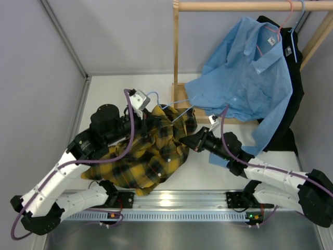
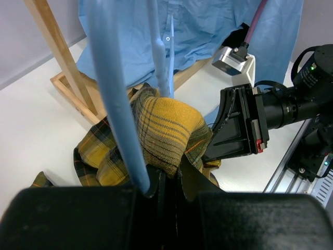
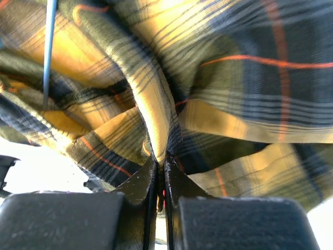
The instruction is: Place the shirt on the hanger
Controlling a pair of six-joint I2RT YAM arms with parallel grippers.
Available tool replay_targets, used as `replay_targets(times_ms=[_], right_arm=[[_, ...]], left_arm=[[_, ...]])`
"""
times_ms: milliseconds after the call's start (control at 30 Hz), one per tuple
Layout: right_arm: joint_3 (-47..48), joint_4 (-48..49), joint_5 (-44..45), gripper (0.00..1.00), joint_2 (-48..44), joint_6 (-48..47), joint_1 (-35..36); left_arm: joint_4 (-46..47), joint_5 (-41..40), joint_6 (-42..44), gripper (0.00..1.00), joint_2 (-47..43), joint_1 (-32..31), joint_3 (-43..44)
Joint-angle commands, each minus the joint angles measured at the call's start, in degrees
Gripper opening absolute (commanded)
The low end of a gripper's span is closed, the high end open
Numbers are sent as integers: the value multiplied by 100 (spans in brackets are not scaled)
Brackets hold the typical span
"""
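Fabric of the shirt (image 1: 151,151) is bunched on the table (image 1: 104,88) between the arms, partly raised, with one fold apparently pulled over an end of the hanger (image 2: 117,104). The hanger is clamped in the left gripper (image 2: 165,182); a shirt fold is pinched tight in the right gripper (image 3: 160,166). Threading is judged half done: one shoulder remains to be seated.

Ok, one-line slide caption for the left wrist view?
Left end effector holds pale-blue hanger at plaid shirt; right end effector pinches its fabric.
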Motion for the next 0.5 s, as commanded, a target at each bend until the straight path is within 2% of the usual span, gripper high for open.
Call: replay_targets(times_ms=[0, 67, 100, 267, 467], right_arm=[[295, -628, 365, 0, -421, -388, -232], [462, -1140, 278, 0, -545, -695, -740], [680, -1587, -18, 0, -554, -766, -969], [1314, -2319, -1198, 0, -90, -1179, -2287], [2255, -3040, -1858, 0, 491, -1777, -2975]], left_arm=[[517, -15, -1, 0, -346, 15, -67], [412, 37, 34, 0, -618, 15, -129], [376, 64, 34, 0, -793, 15, -225], [121, 213, 96, 0, -1155, 15, -489], [-581, 714, 307, 0, -1270, 15, -595]])
